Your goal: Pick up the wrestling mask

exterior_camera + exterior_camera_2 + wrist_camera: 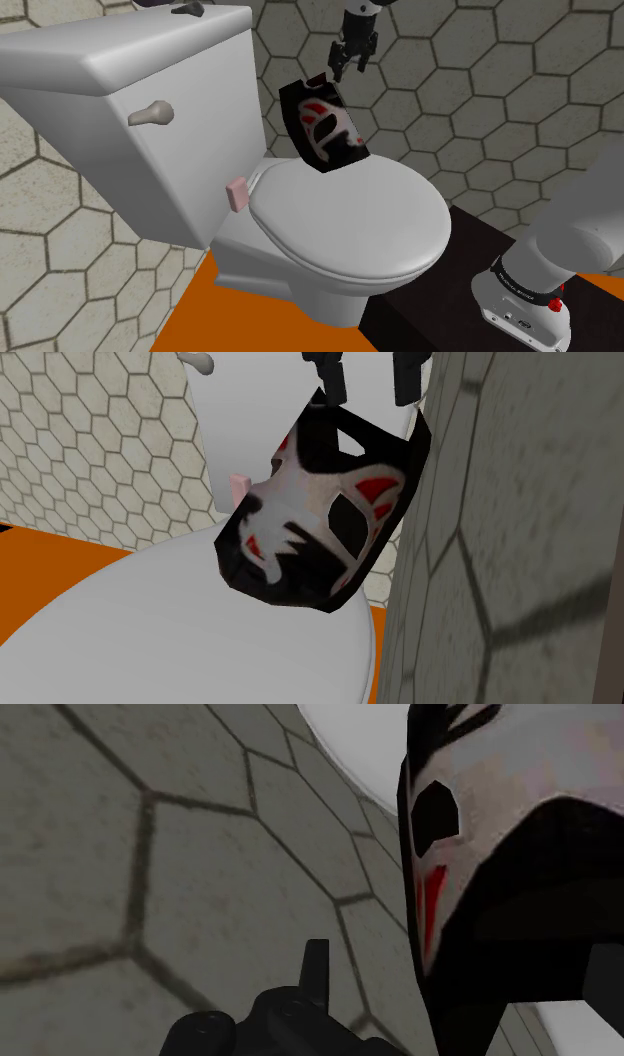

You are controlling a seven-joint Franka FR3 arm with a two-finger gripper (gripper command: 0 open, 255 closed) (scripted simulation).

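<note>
– Black, white and red mask (pixel 325 122) is sitting tilted under the gripper (pixel 352 70), shoulder view. Where is it?
– Mask is sitting at the gripper's 7 o'clock, over the rear of the white lid (pixel 350 225). Tank (pixel 120 90) is standing at its 9 o'clock, hex-tiled wall (pixel 480 90) at its 3.
– Is it touching the lid?
– Cannot tell; its lower corner is overlapping the lid's back edge in that view.
– Tool state?
– Fingers (pixel 325 374) are pointing down and standing apart, not yet gripping the mask. In the second exterior view the mask's black top is spanning the gap just under the tips.
– Wrist view?
– Mask is looming close beside one finger, an eye hole and a red streak facing the camera, tiles lying beyond.
– Anything else?
– Beige handle (pixel 152 113) is sticking out of the tank front. Small pink block (pixel 237 193) is sitting by the lid's hinge, at the mask's 8 o'clock. Orange floor (pixel 185 320) is showing at the lid's 7 o'clock.
</note>
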